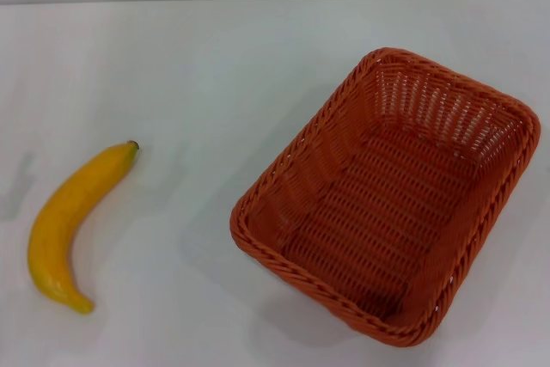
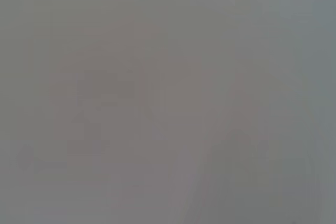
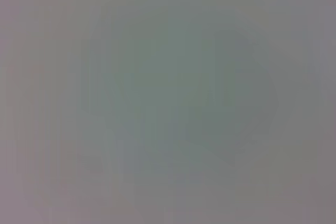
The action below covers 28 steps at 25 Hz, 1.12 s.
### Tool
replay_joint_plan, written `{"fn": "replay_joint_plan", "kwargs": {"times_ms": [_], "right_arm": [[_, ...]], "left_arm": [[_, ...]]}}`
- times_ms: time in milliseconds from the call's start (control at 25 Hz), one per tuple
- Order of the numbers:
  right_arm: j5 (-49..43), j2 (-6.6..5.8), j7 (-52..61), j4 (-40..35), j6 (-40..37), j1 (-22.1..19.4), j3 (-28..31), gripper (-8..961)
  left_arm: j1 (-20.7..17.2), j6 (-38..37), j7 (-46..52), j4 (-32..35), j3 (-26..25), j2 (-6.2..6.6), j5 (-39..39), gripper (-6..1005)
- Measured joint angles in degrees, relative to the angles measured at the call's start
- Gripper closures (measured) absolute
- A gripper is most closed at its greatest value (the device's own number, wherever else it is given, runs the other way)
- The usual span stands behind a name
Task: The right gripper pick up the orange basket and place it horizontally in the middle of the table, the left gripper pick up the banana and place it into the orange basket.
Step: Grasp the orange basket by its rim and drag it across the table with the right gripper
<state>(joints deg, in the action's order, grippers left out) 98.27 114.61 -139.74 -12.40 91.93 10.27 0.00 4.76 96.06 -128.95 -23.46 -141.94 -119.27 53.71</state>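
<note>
one curved yellow banana lies on the plain white surface at the left, well apart from one orange-red woven rectangular basket sitting skewed at the right. open surface separates them. neither hand shows, so their grip cannot be told.

No writing, label, brand, number or sign can be read in any view: the banana, the orange basket and the table bear no lettering, and both wrist views show only blank grey
</note>
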Motion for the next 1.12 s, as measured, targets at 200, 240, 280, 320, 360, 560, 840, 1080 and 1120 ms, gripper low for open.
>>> {"fn": "replay_joint_plan", "kwargs": {"times_ms": [200, 240, 280, 320, 360, 560, 840, 1080, 1120], "right_arm": [[0.0, 0.0, 0.0, -0.1, 0.0, 0.0, 0.0, 84], [0.0, 0.0, 0.0, -0.1, 0.1, 0.0, 0.0, 84], [0.0, 0.0, 0.0, -0.1, 0.1, 0.0, 0.0, 84], [0.0, -0.01, 0.0, -0.1, 0.2, -0.1, 0.0, 84], [0.1, -0.02, 0.0, -0.1, 0.2, -0.1, 0.0, 84], [-0.5, -0.21, 3.3, -3.0, 0.4, 0.2, -1.1, 84], [-0.7, -0.26, 20.1, -18.2, 0.3, 0.9, -10.4, 83], [-3.4, -1.98, 38.4, -35.7, -1.7, 1.7, -20.6, 84], [-5.1, -2.44, 41.5, -38.2, -2.0, 2.4, -21.8, 84]], "left_arm": [[0.0, 0.0, 0.0, 0.0, 0.0, 0.0, -0.1, 296], [0.0, 0.0, 0.0, 0.0, 0.0, 0.0, -0.1, 296], [0.0, 0.0, 0.0, 0.0, 0.0, 0.0, -0.1, 296], [0.0, 0.0, 0.0, 0.0, 0.0, 0.0, -0.1, 296], [0.0, 0.0, 0.0, 0.0, 0.0, 0.0, -0.1, 296], [0.1, 0.0, 0.0, 0.0, 0.1, -0.07, -0.1, 296], [0.2, 0.0, 0.9, 0.0, 0.3, -0.09, -0.1, 297], [0.0, 0.3, 2.4, 0.0, 0.2, 0.04, -0.1, 297], [-0.1, 0.4, 2.4, 0.0, 0.3, 0.05, -0.1, 297]]}}
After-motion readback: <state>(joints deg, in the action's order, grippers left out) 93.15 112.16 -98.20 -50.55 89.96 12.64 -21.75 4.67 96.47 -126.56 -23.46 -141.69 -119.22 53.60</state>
